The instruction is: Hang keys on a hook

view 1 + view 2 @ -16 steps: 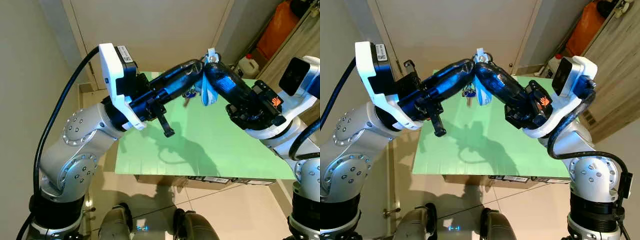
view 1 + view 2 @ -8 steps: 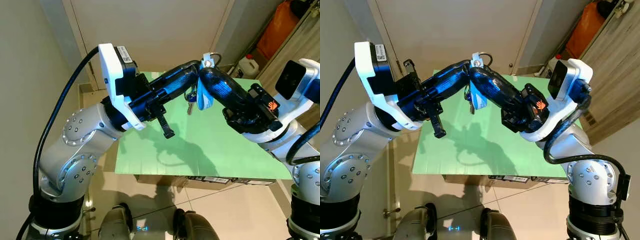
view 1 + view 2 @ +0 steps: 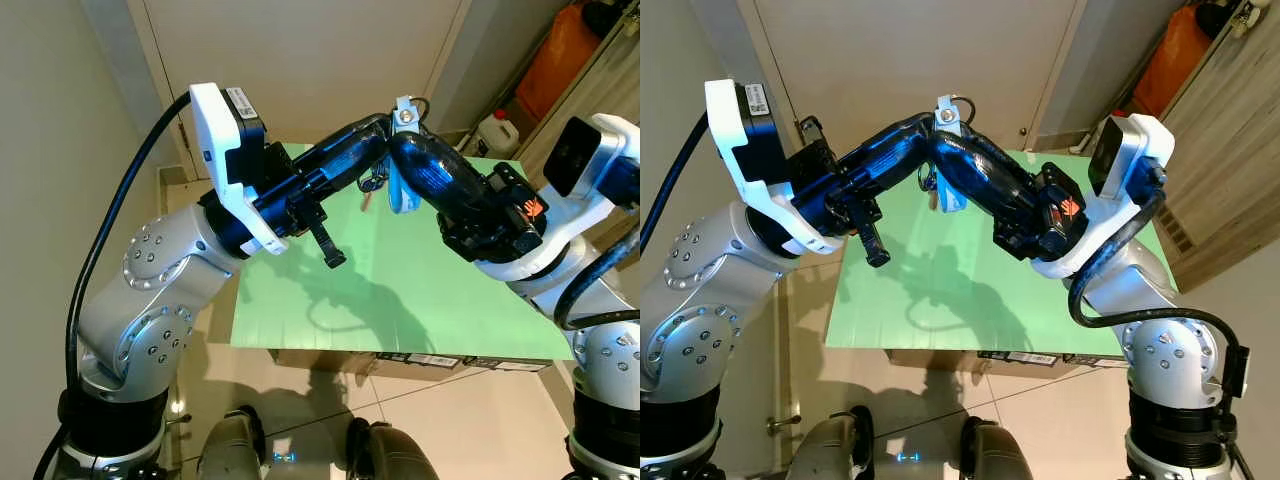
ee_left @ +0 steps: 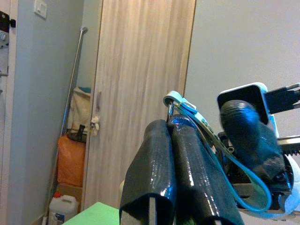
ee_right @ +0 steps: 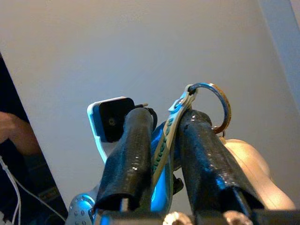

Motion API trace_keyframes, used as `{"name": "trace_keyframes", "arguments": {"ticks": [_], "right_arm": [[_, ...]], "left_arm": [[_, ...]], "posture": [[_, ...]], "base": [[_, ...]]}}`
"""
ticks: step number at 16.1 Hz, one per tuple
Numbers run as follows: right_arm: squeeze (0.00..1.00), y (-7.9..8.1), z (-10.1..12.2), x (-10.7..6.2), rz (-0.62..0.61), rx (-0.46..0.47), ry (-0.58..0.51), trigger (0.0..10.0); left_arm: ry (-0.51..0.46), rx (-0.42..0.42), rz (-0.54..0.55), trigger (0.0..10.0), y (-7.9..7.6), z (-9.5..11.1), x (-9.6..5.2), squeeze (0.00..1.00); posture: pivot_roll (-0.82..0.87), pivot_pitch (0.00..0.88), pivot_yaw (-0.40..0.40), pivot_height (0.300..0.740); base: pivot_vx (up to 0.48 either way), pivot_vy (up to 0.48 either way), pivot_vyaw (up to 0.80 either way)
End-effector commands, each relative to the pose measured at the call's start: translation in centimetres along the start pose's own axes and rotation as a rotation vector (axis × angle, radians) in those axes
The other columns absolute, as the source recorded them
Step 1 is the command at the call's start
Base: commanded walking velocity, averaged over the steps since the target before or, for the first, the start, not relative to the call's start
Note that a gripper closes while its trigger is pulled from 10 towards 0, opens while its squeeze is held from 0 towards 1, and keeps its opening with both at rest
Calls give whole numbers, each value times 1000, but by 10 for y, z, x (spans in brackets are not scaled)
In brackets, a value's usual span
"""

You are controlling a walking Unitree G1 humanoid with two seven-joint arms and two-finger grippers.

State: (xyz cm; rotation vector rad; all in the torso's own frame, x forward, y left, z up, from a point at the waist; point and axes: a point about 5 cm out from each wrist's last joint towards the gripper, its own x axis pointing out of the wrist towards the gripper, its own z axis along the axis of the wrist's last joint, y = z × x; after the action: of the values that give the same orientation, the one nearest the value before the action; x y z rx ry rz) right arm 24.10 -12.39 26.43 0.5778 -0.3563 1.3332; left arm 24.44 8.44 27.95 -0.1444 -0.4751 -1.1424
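Both arms are raised over a pale green table [image 3: 420, 300], their glossy black fingers meeting tip to tip above its far edge; the left gripper [image 3: 380, 128] and the right gripper [image 3: 398, 140] converge on a bunch of keys [image 3: 372, 186] that dangles just beneath them on a light blue strap [image 3: 396, 192]; the head views hide how the fingers sit, but the left wrist view shows the left gripper's fingers [image 4: 161, 164] pressed flat together with the strap's looped end [image 4: 174, 99] rising from their tips; the right wrist view shows the right gripper's fingers [image 5: 133, 154] parted a little with the lettered strap [image 5: 165, 140] running between them, topped by a round metal key ring [image 5: 216, 101]; whether they pinch it I cannot tell; the table's near edge overhangs a cardboard box [image 3: 410, 358] on shiny tile floor [image 3: 480, 420]; a white plastic jug [image 3: 497, 130] stands beyond the far corner.
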Motion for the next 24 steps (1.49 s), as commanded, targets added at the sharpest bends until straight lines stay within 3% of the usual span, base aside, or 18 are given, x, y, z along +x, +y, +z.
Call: {"name": "trace_keyframes", "arguments": {"ticks": [1, 8, 10, 11, 12, 13, 15, 16, 17, 19, 24], "right_arm": [[1000, 3, -5, 1, 12, -9, 58, 10000], [1000, -11, 4, -23, -69, -74, 151, 10000], [894, -9, 3, -24, -56, -69, 162, 10000], [894, -8, 2, -23, -41, -60, 167, 10000], [565, -8, 2, -25, -37, -55, 174, 10000], [565, -10, 3, -28, -41, -58, 178, 10000], [106, -17, 20, -39, -73, -82, 122, 10000], [4, -18, 26, -41, -76, -88, 98, 10000], [0, -20, 45, -49, -80, -97, -2, 10000], [0, -27, 60, -60, -117, -120, -73, 10000], [0, -24, 48, -37, -20, -68, -55, 10000]], "left_arm": [[-20, -1, -66, 0, -11, 3, 7, 0], [-52, -1, -51, 0, -9, 8, 6, 0], [-54, -1, -52, 0, -10, 8, 6, 0], [-54, -2, -53, 0, -10, 8, 6, 0], [-57, -3, -55, 0, -10, 8, 7, 0], [-59, -3, -56, 0, -10, 8, 7, 0], [-62, -6, -60, 0, -10, 9, 7, 0], [-62, -6, -60, 0, -10, 9, 7, 0], [-63, -10, -67, 0, -12, 9, 7, 0], [-75, -21, -77, 0, -13, 10, 7, 0], [-97, -54, -114, 0, -17, 12, 7, 0]], "posture": [[8, 157, -72, 740], [9, 161, -81, 740], [7, 160, -79, 740], [7, 160, -79, 740], [10, 160, -82, 740], [10, 160, -82, 740], [11, 159, -84, 740], [11, 159, -84, 740], [13, 158, -86, 740], [14, 157, -87, 740], [16, 157, -86, 740]], "base": [[0, 0, 0], [0, 0, 0], [0, 0, 0], [0, 0, 0], [0, 0, 0], [0, 0, 0], [0, 0, 0], [0, 0, 0], [0, 0, 0], [0, 0, 0], [0, 0, 0]]}}
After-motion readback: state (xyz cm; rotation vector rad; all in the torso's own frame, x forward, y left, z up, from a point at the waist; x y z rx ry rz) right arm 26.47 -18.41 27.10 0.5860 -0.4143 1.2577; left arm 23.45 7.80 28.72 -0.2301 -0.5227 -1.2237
